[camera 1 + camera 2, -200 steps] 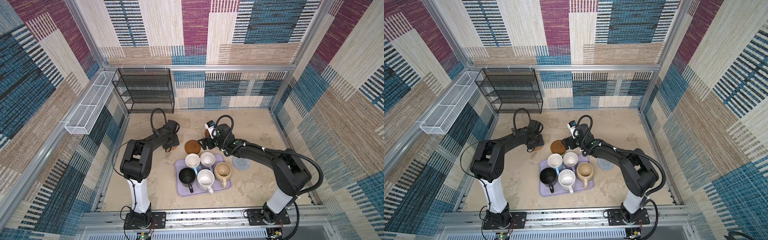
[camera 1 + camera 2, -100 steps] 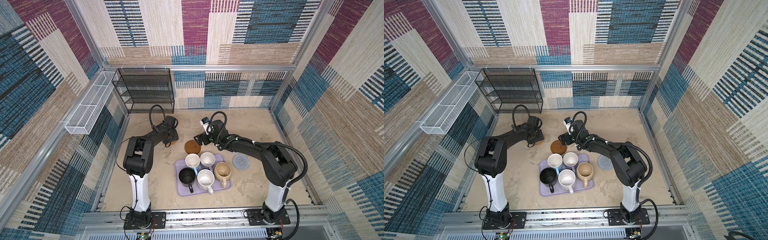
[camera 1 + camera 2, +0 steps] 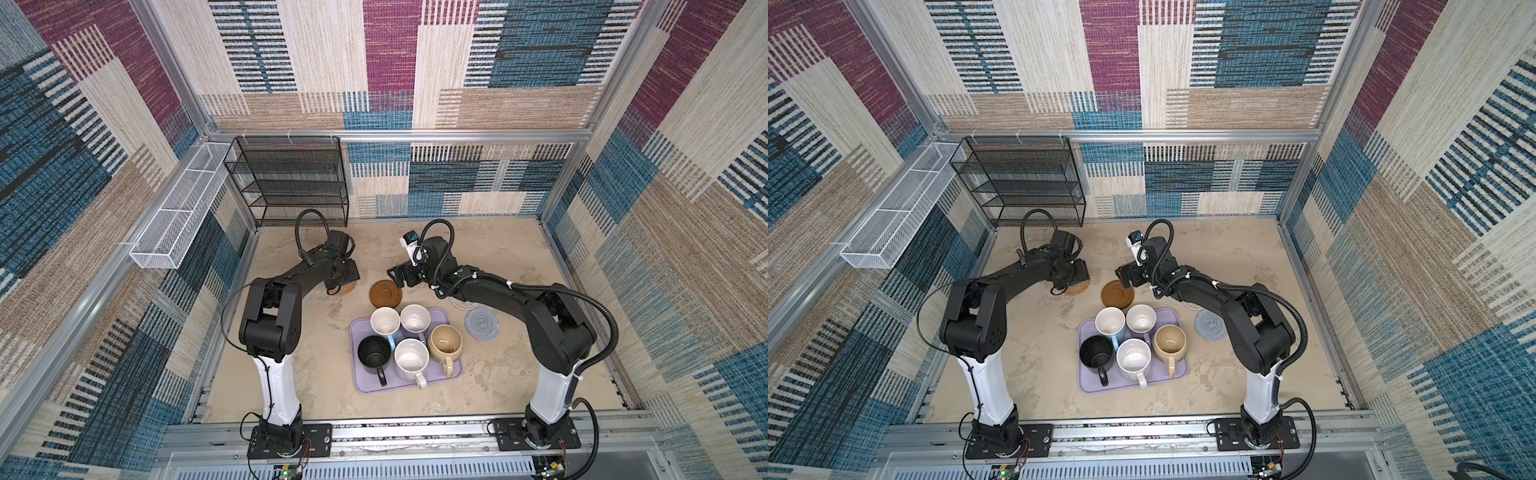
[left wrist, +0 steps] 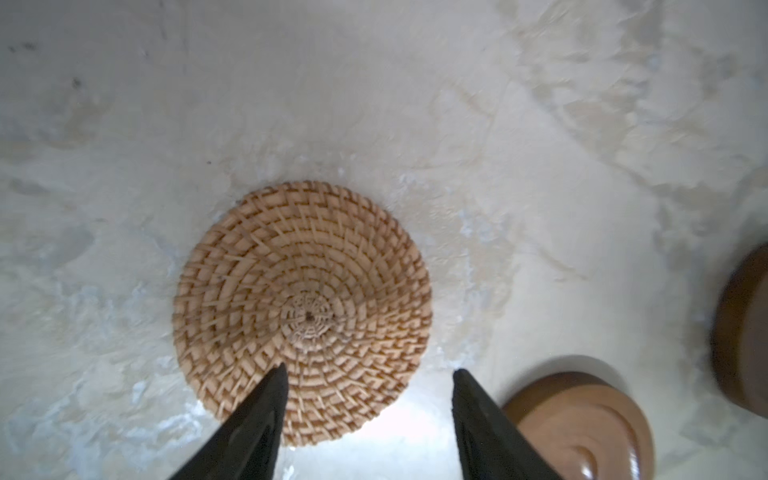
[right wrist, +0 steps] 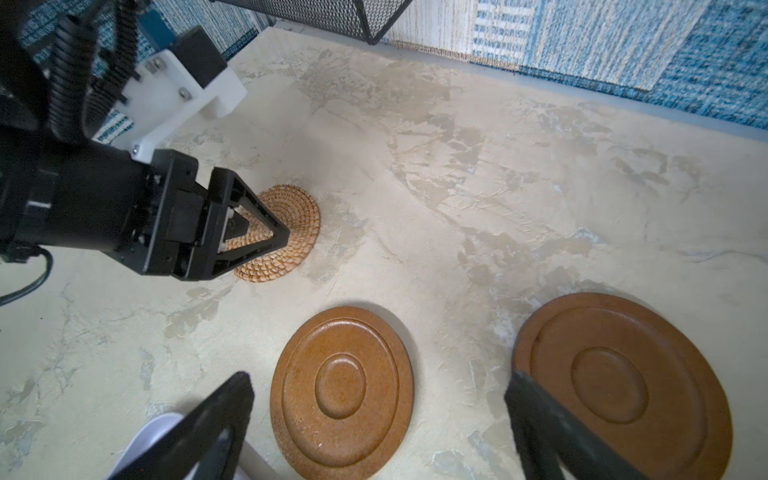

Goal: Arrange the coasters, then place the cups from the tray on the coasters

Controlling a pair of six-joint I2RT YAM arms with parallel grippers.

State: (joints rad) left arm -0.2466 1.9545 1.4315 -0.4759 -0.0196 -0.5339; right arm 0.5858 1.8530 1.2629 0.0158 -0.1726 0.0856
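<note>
Mottled beige tabletop [image 3: 498, 249], patchwork walls [image 3: 390, 62], mesh shelf [image 3: 291, 178] upper left; left gripper [image 4: 369, 368] parted over rattan coaster [image 4: 303, 291], right gripper [image 5: 379, 376] parted over brown coaster [image 5: 340, 386].

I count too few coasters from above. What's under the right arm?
The edge of a white crochet coaster pokes out from under the right arm; the rest is covered. The right wrist view shows a second brown coaster, hidden from above.

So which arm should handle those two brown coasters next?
Probably the right. The right end effector hangs open over one brown coaster, with the other brown coaster beside it. The left end effector is open over the rattan coaster, farther off.
</note>
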